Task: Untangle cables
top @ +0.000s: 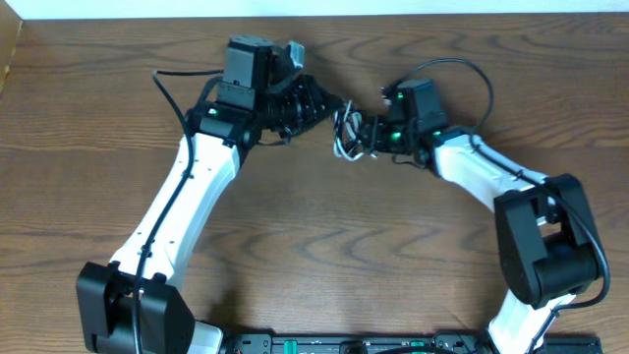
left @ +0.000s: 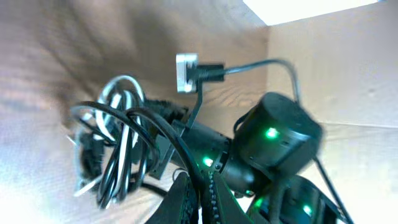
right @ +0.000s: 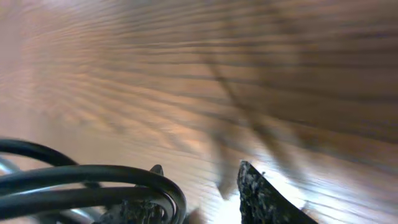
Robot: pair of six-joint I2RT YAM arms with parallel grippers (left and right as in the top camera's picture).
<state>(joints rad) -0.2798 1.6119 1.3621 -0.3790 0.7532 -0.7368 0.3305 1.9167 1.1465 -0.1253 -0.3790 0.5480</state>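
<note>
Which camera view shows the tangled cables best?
The left wrist view: the white and black cables show as separate loops. Overhead they are only a small clump; the right wrist view catches just a few dark loops at its edge.

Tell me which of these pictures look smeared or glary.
Overhead view: sharp and evenly lit, the thin white and black cables tiny above the brown wooden table. Left wrist view: soft wood, blown-out white glare top right. Right wrist view: grain streaked with blur, glare low down, cable loops too close to focus.
</note>
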